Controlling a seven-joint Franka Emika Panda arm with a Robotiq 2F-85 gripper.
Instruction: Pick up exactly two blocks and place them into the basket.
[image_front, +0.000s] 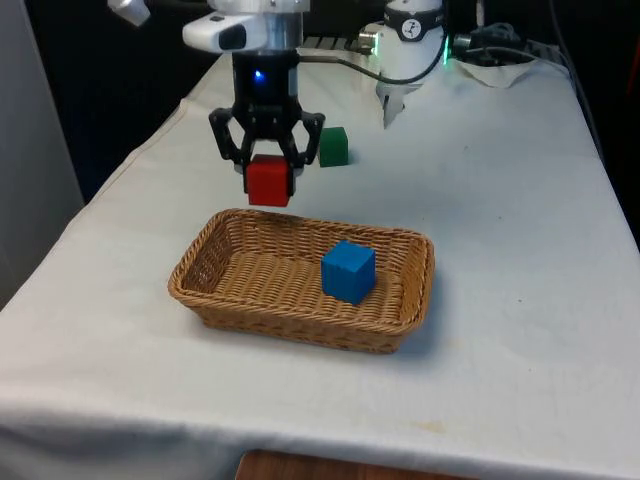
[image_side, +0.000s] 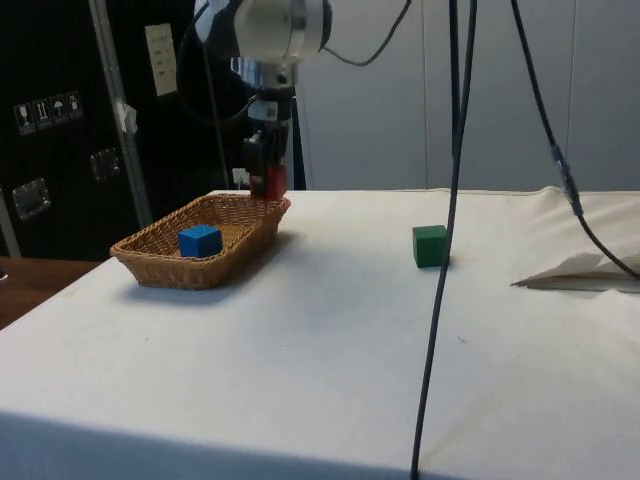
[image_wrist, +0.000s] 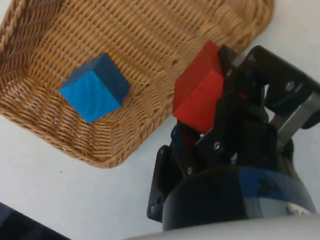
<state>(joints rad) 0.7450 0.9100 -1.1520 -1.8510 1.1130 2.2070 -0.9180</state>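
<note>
Front view: end effector at upper centre-left, clamped on red block, held in the air just above the far rim of wicker basket | blue block lies inside basket, mid-frame | green block on tabletop beyond, upper centre.

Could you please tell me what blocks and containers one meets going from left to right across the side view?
Blue block in the basket → red block held in the gripper → green block on the cloth.
</note>
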